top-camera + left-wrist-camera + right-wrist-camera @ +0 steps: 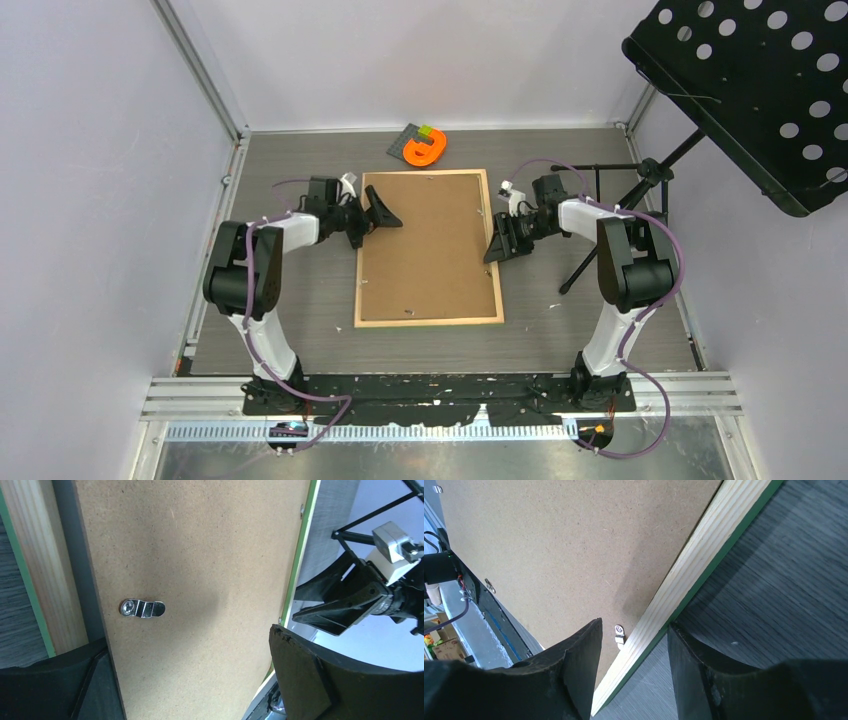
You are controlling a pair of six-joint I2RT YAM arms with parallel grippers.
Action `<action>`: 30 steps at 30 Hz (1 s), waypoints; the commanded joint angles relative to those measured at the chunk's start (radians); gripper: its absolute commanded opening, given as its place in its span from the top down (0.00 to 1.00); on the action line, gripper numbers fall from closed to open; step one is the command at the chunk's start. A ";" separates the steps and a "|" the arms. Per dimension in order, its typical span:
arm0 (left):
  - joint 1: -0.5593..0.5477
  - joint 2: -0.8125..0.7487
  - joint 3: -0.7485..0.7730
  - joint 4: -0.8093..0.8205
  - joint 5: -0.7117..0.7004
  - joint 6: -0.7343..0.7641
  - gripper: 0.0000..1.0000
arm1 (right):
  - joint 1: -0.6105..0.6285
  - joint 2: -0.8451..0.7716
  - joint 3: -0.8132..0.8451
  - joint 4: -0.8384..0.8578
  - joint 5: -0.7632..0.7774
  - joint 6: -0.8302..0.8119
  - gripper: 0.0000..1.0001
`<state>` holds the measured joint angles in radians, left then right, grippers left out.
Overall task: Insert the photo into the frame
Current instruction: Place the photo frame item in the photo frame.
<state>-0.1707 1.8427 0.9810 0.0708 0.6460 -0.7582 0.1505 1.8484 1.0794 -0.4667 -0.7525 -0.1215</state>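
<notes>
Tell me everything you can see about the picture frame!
The frame is a big rectangle of thin pale wood rails, with green showing along its outer edges. It seems to lie flat on the grey table, back side up, between the two arms. A brown backing board fills it, with small silver turn clips on it. The open left gripper and right gripper are at its long sides; I cannot tell if they touch it.

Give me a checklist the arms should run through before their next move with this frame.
1. Frame lying flat on the table, pale wood up: ok.
2. Photo in sight: not ok; only the brown backing board shows inside the frame.
3. Left gripper open over the frame's left side: ok.
4. Right gripper open, fingers either side of the right rail: ok.
5. Metal clip holding the board down: cannot tell.
</notes>
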 commanded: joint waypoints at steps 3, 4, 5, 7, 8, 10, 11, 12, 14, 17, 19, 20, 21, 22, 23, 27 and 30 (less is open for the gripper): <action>-0.033 -0.039 0.077 -0.183 -0.094 0.099 0.07 | 0.008 -0.021 0.024 0.023 -0.031 -0.004 0.43; -0.038 -0.032 0.086 -0.191 -0.094 0.105 0.07 | 0.008 -0.021 0.024 0.023 -0.031 -0.004 0.43; -0.043 -0.026 0.093 -0.201 -0.097 0.111 0.07 | 0.007 -0.021 0.024 0.024 -0.031 -0.004 0.43; -0.053 -0.014 0.111 -0.214 -0.097 0.122 0.07 | 0.007 -0.021 0.022 0.024 -0.030 -0.004 0.43; -0.056 -0.008 0.118 -0.221 -0.099 0.126 0.07 | 0.007 -0.021 0.022 0.024 -0.029 -0.004 0.43; -0.067 0.003 0.136 -0.239 -0.103 0.139 0.07 | 0.008 -0.022 0.021 0.024 -0.028 -0.004 0.43; -0.073 0.008 0.147 -0.252 -0.109 0.145 0.07 | 0.007 -0.022 0.021 0.024 -0.029 -0.004 0.43; -0.079 0.010 0.155 -0.271 -0.115 0.153 0.07 | 0.007 -0.022 0.021 0.023 -0.029 -0.004 0.43; -0.091 0.012 0.173 -0.298 -0.132 0.169 0.07 | 0.007 -0.023 0.021 0.022 -0.027 -0.004 0.43; -0.105 0.014 0.207 -0.351 -0.166 0.198 0.07 | 0.008 -0.020 0.024 0.022 -0.027 -0.003 0.43; -0.116 0.024 0.235 -0.392 -0.189 0.216 0.06 | 0.008 -0.018 0.025 0.021 -0.027 -0.003 0.43; -0.121 0.029 0.251 -0.416 -0.204 0.224 0.06 | 0.007 -0.018 0.025 0.021 -0.028 -0.003 0.43; -0.126 0.033 0.263 -0.434 -0.215 0.232 0.06 | 0.007 -0.019 0.025 0.021 -0.029 -0.002 0.43; -0.131 0.037 0.274 -0.447 -0.227 0.239 0.06 | 0.007 -0.019 0.025 0.020 -0.029 -0.002 0.43; -0.137 0.040 0.282 -0.462 -0.236 0.244 0.06 | 0.007 -0.019 0.025 0.019 -0.028 -0.003 0.43; -0.152 0.051 0.310 -0.511 -0.277 0.268 0.05 | 0.008 -0.020 0.024 0.015 -0.024 -0.007 0.43; -0.160 0.056 0.330 -0.545 -0.309 0.288 0.01 | 0.008 -0.019 0.025 0.015 -0.024 -0.007 0.43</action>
<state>-0.3031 1.8908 1.2629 -0.3958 0.3717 -0.5179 0.1505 1.8484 1.0794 -0.4671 -0.7525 -0.1223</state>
